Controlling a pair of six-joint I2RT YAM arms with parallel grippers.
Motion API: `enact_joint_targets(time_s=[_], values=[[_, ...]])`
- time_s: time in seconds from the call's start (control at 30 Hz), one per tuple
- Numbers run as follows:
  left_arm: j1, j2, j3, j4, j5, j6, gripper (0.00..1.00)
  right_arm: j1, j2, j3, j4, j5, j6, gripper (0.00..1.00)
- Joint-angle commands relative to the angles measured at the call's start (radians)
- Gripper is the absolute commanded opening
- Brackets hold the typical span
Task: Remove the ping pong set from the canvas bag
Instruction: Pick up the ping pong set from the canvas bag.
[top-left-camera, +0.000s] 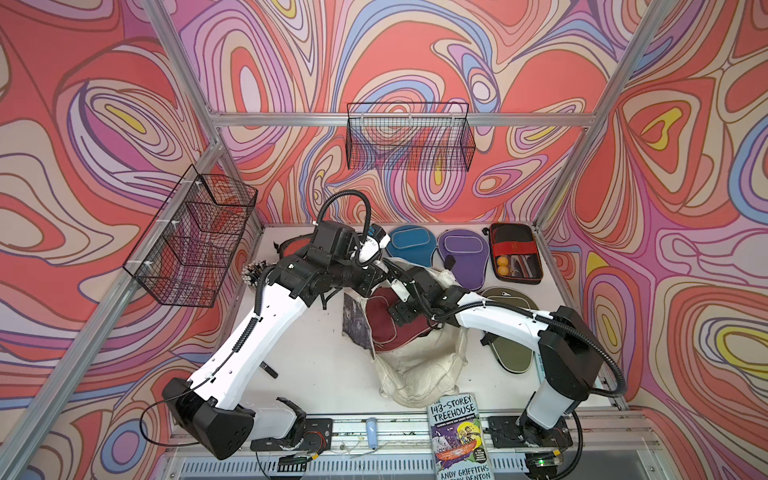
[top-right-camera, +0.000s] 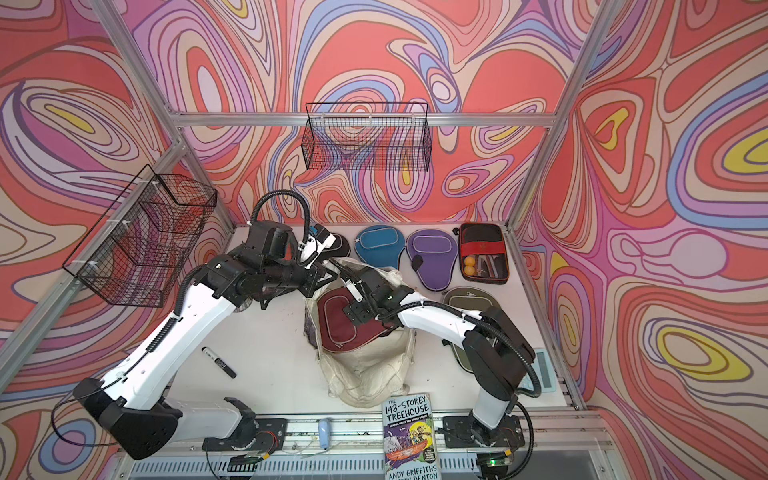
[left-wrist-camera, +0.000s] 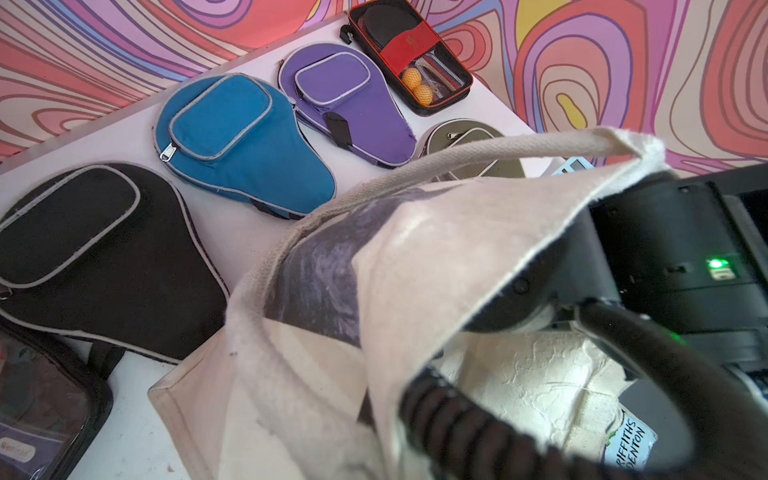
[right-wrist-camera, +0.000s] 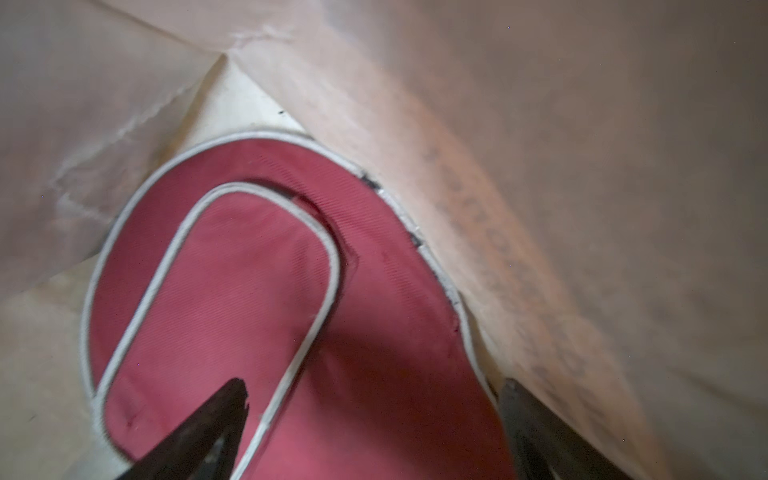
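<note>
The cream canvas bag lies in the middle of the table with its mouth towards the back. My left gripper is shut on the bag's raised rim, next to the cloth handle; its jaws are hidden by canvas in the left wrist view. A maroon paddle cover sits in the bag's mouth. My right gripper is inside the bag, open, its fingertips straddling the maroon cover. Outside the bag lie blue, purple, black and olive covers and a rectangular case with orange balls.
A second black-edged case lies behind my left arm. A paperback book sits at the front edge, touching the bag. A black marker lies front left, a pale blue calculator at the right edge. Wire baskets hang on the walls.
</note>
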Motion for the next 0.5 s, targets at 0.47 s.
enact_joint_targets(time_s=[0.47], values=[[-0.014, 0.046, -0.001, 0.069, 0.282, 0.050, 0.00, -0.165, 0.207, 0.055, 0.074, -0.346, -0.055, 0.98]])
